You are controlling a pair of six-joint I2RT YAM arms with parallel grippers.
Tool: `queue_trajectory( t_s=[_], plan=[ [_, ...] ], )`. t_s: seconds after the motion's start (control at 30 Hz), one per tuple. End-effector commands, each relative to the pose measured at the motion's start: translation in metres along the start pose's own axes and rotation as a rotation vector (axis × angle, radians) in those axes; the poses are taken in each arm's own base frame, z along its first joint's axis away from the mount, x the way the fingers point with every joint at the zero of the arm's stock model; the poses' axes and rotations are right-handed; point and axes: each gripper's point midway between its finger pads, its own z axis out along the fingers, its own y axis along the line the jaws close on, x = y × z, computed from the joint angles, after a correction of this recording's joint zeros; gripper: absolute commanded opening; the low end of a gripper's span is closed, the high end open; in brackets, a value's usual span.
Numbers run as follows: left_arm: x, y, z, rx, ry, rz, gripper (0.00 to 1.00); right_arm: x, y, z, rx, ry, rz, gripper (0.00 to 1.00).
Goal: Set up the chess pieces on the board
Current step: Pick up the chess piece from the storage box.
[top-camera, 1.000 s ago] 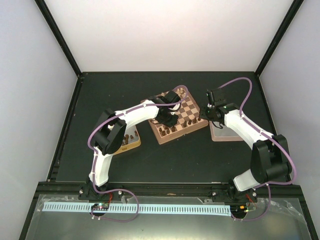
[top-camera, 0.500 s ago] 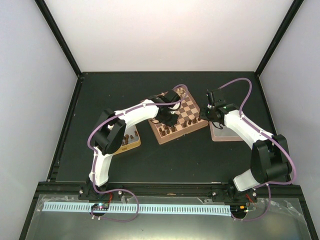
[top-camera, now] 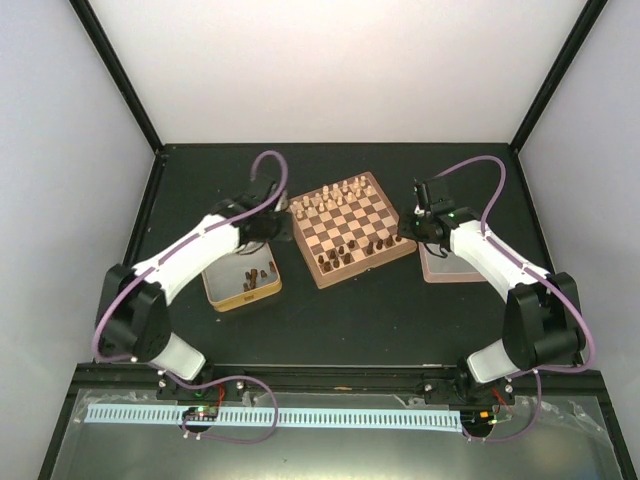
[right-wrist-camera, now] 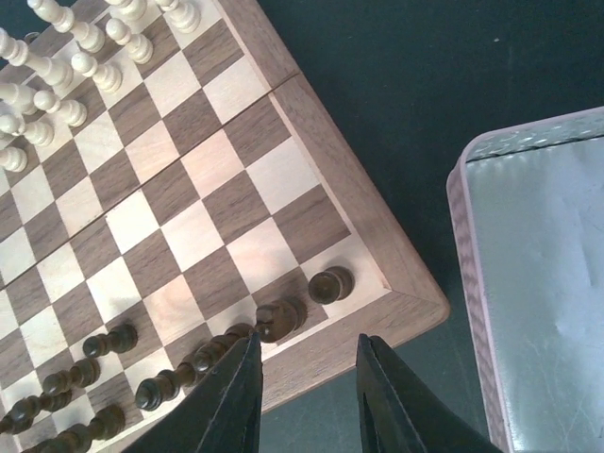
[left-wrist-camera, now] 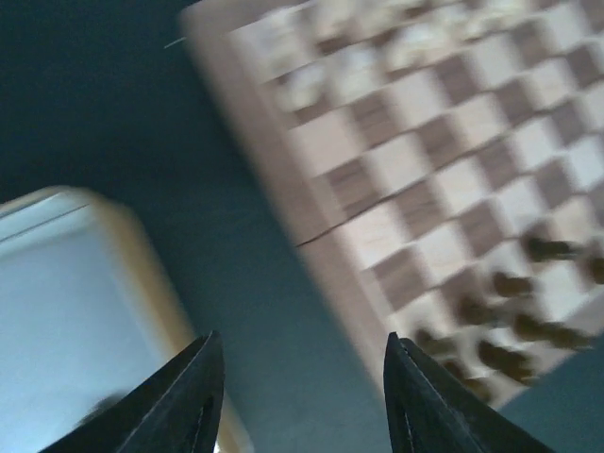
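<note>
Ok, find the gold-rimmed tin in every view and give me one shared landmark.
Top external: gold-rimmed tin left of centre, just left of the board.
Left wrist: lower left, blurred.
Right wrist: not in it.
Landmark: the board, upper right in left wrist, left half in right wrist.

I see free middle squares on the board (top-camera: 355, 222); chess pieces (top-camera: 350, 252) line its near edge, pale chessmen (top-camera: 328, 200) its far edge; left tin (top-camera: 222, 285) and right tin (top-camera: 447, 265) flank it

Nothing to read here, folks: no lettering, numbers or labels show on the board (right-wrist-camera: 349, 189) or anywhere around it.
</note>
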Motion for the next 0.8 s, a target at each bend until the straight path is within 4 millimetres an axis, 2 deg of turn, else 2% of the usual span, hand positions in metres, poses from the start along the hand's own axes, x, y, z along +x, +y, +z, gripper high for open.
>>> queue_trajectory(
  t_s=[0.0,0.13,0.27,0.43,0.77],
  plan=[
    [0.029,0.069,-0.009,-0.120,-0.015,-0.218,0.49,-0.018,0.016,-0.012,-0.069,-0.043,0.006,0.28],
    [0.065,0.113,-0.009,-0.207,0.027,-0.297,0.53,-0.021,0.023,-0.009,-0.089,-0.036,0.009,0.28],
    [0.090,0.144,0.003,-0.302,0.095,-0.315,0.52,-0.020,0.027,-0.004,-0.095,-0.023,0.009,0.28],
    [0.103,0.148,0.023,-0.309,0.177,-0.297,0.39,-0.018,0.026,-0.003,-0.083,-0.016,0.008,0.28],
    [0.109,0.150,0.038,-0.293,0.226,-0.293,0.18,-0.015,0.023,-0.002,-0.072,-0.010,0.008,0.27]
  ],
)
